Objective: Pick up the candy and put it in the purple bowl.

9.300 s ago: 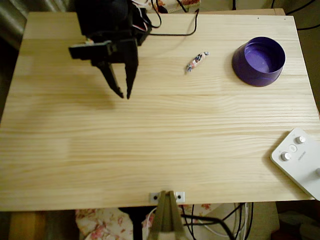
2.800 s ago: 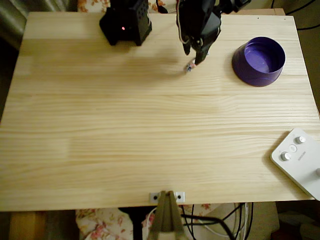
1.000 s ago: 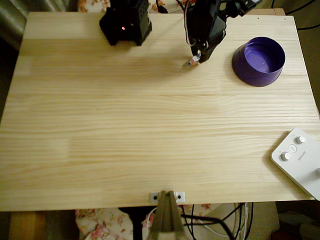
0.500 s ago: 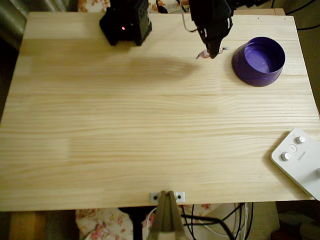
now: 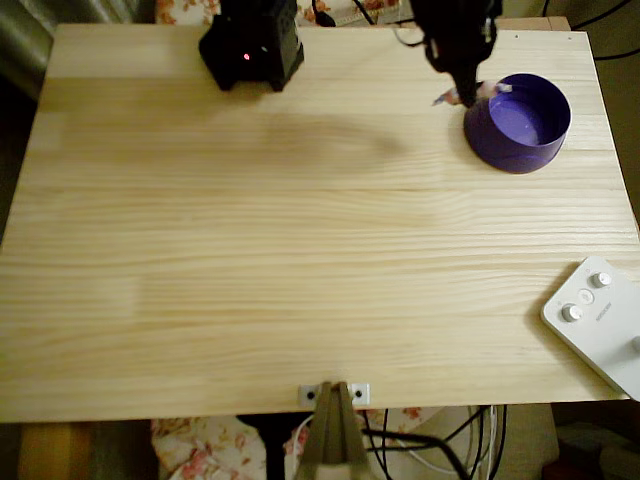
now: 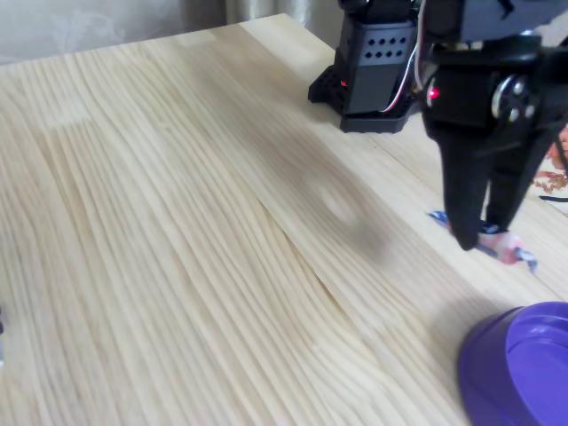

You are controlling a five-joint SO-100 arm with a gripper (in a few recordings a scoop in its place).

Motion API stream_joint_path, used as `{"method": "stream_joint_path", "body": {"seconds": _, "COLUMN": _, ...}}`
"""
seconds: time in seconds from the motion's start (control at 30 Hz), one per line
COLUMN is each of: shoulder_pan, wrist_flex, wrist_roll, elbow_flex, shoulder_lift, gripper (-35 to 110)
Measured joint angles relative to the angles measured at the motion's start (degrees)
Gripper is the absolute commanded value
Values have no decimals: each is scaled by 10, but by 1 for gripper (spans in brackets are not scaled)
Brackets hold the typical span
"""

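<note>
While the black two-finger gripper (image 6: pixel 484 232) hangs above the pale pine table (image 5: pixel 300 260), these lines give the rest.

Claw: the fingers (image 6: pixel 463 200) point down and stand nearly together, pinched on the small wrapped candy (image 6: pixel 501 248).

Grip: in the fixed view the twisted wrapper ends stick out on both sides of the fingertips, one end blue and white, the other pinkish.

Gripper from above: in the overhead view the gripper (image 5: pixel 468 97) sits at the top right of the table, its tips just at the upper left rim of the round purple plastic bowl (image 5: pixel 530 140).

Candy from above: the candy (image 5: pixel 492 90) shows as pale wrapper ends either side of the tips, one end over the bowl's rim.

Height: in the fixed view the candy hangs clear of the wood; how far up I cannot tell.

Bowl: in the fixed view the bowl (image 6: pixel 519 373) sits at the lower right, nearer the camera than the gripper, with a lighter violet inside.

Base: the arm's black base block (image 5: pixel 250 45) stands at the table's far edge, a red light lit on it.

Corner: a white box with round knobs (image 5: pixel 600 320) lies at the lower right corner in the overhead view.
</note>
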Motion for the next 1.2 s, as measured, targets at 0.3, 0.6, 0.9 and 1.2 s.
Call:
{"method": "stream_joint_path", "body": {"seconds": 0.3, "shoulder_pan": -31, "wrist_flex": -49, "wrist_roll": 11, "elbow_flex": -76, "shoulder_lift": -83, "gripper": 0}}
{"method": "stream_joint_path", "body": {"seconds": 0.6, "shoulder_pan": -68, "wrist_flex": -80, "wrist_roll": 29, "elbow_flex": -162, "shoulder_lift": -169, "gripper": 0}}
{"method": "stream_joint_path", "body": {"seconds": 0.9, "shoulder_pan": -77, "wrist_flex": -80, "wrist_roll": 28, "elbow_flex": -212, "shoulder_lift": -223, "gripper": 0}}
{"method": "stream_joint_path", "body": {"seconds": 1.2, "shoulder_pan": -76, "wrist_flex": -80, "wrist_roll": 18, "elbow_flex": -212, "shoulder_lift": -223, "gripper": 7}}
